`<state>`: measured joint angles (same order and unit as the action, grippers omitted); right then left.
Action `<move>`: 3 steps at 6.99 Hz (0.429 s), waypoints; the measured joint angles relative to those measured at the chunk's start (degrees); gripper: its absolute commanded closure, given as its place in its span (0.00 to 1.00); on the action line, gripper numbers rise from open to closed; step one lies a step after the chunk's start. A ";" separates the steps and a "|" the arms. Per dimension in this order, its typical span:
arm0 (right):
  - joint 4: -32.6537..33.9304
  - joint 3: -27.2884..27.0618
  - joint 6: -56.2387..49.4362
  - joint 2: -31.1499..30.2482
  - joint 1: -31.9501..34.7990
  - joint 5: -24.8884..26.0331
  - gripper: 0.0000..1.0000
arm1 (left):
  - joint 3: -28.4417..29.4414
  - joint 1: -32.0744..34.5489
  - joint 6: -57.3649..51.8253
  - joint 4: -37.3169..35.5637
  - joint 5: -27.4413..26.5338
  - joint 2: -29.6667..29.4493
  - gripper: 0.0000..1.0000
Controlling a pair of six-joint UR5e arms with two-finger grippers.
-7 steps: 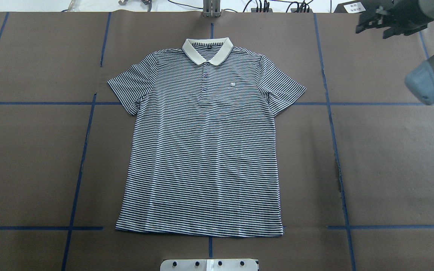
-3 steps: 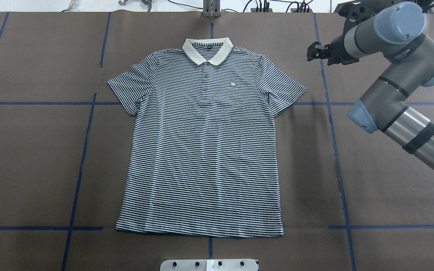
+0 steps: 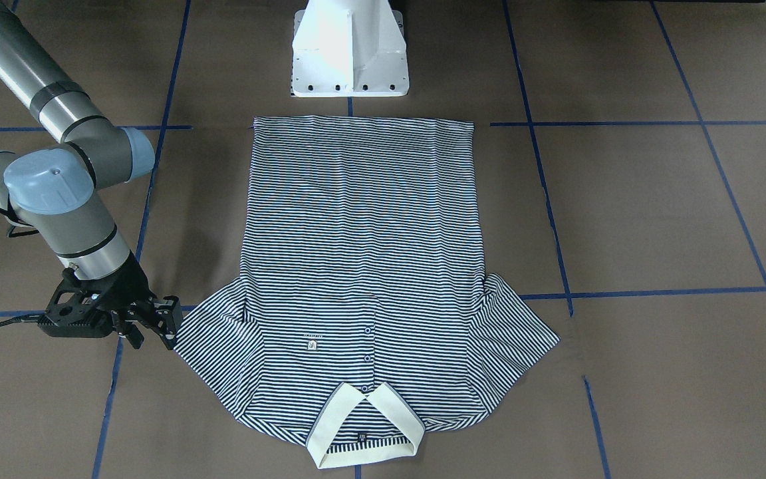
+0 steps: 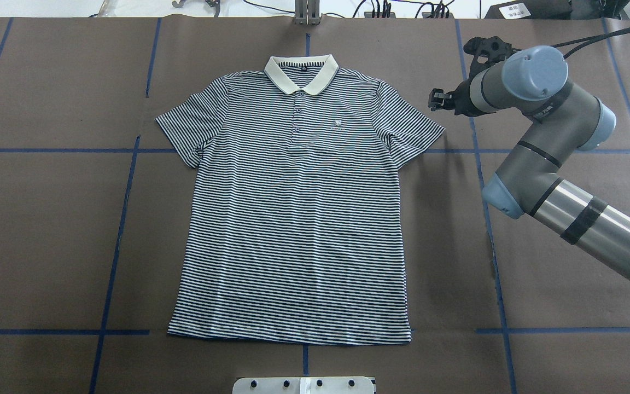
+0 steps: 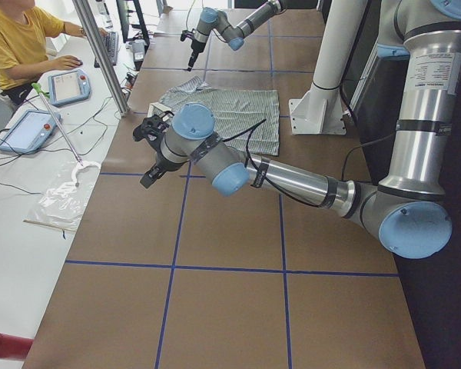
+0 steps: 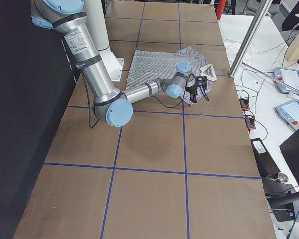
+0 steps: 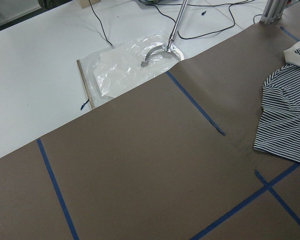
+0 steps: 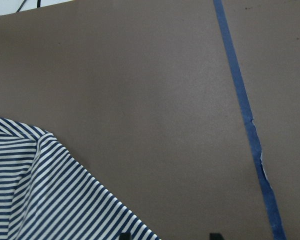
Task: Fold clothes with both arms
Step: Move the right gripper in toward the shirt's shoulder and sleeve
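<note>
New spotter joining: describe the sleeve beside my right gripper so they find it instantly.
A striped polo shirt lies on the brown table, collar away from the robot. The sleeve is on its chest-badge side, its tip near the right gripper; the other sleeve has no badge beside it.

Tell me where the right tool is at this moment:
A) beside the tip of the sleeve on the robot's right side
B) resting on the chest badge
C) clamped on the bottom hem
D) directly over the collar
A: in the overhead view the right tool sits just off the tip of the sleeve of the polo shirt, clear of the collar and far from the hem.
</note>
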<state>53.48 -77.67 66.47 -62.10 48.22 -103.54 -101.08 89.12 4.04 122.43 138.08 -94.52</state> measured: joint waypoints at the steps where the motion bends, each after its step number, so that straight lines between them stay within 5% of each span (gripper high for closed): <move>1: -0.03 0.70 0.02 0.11 -0.75 0.87 0.40 | 0.03 -0.02 0.00 0.00 0.00 0.02 0.00; 3: -0.12 1.63 -0.04 0.12 -1.97 1.74 0.41 | 0.18 -0.16 0.00 0.00 -0.08 -0.01 0.00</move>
<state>53.36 -76.05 66.43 -61.98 46.25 -101.80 -100.90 88.96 4.04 122.43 137.99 -94.54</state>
